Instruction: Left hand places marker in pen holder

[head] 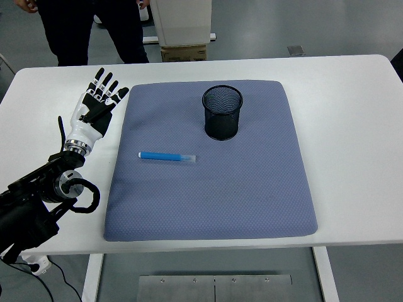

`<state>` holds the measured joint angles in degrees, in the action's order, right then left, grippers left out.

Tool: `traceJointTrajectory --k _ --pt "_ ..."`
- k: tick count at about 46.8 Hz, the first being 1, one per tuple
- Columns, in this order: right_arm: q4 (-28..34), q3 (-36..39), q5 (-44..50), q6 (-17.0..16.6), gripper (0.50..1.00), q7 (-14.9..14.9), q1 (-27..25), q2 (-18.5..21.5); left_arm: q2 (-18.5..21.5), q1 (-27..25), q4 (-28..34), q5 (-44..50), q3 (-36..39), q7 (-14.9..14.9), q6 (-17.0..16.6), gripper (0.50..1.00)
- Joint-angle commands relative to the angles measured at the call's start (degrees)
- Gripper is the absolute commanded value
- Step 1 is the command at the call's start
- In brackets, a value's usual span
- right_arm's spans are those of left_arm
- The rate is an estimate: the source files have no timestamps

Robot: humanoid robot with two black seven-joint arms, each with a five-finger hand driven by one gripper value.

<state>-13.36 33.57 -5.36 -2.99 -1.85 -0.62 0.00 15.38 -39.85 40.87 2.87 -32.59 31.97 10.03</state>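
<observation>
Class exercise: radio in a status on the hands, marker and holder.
Left hand open, off the mat. Marker flat, ungrasped. Pen holder upright; nothing between.

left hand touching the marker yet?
Apart. Head view shows the left hand open over bare table, left of the mat; the marker lies on it with the pen holder.

One marker, one pen holder, one mat, one hand, seemingly one person.
</observation>
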Motion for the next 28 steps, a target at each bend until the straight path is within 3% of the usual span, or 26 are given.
traceJointTrajectory --k 1,28 --pt "0.00 0.00 0.00 0.00 1.000 0.00 0.00 0.00 0.00 0.03 0.00 0.11 -0.02 0.02 0.08 1.000" --pt "0.00 0.00 0.00 0.00 1.000 0.00 0.00 0.00 -0.79 1.26 -0.09 0.20 -0.02 0.02 0.08 1.000"
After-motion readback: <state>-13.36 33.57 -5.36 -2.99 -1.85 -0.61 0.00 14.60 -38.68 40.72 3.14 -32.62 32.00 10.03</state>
